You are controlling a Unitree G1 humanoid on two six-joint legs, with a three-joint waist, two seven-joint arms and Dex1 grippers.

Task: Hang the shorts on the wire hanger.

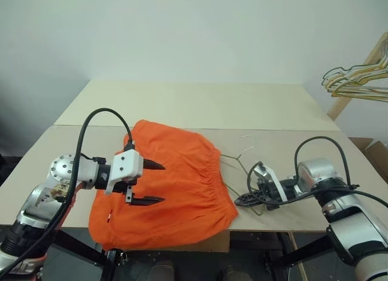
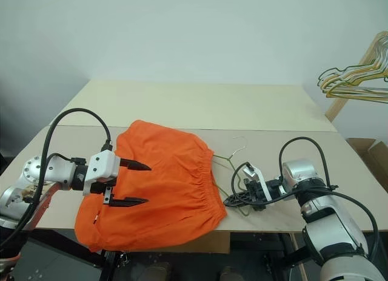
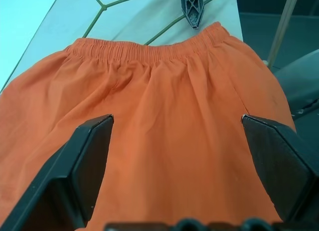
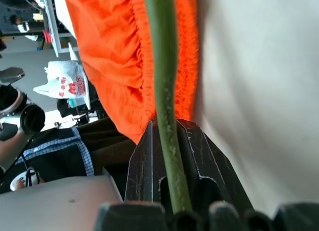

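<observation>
The orange shorts [image 1: 182, 178] lie flat on the table [image 1: 285, 141], their gathered waistband [image 1: 217, 178] turned towards my right arm. My left gripper [image 1: 162, 184] hovers over the shorts' middle, open, with nothing between its fingers. The thin grey-olive wire hanger [image 1: 235, 161] lies just past the waistband, its hook [image 1: 247, 139] pointing away from me. My right gripper [image 1: 239, 201] rests low on the table beside the waistband, shut on the wire hanger [image 4: 164, 86]. In the right wrist view the wire runs out from between its fingers, past the shorts [image 4: 114, 51].
A bunch of gold and dark wire hangers [image 1: 357, 81] hangs on a wooden rack at the far right. A second tabletop [image 1: 194, 102] adjoins behind. The shorts' lower part droops over the table's front edge [image 1: 260, 227]. A cardboard box [image 1: 377, 155] stands at the right.
</observation>
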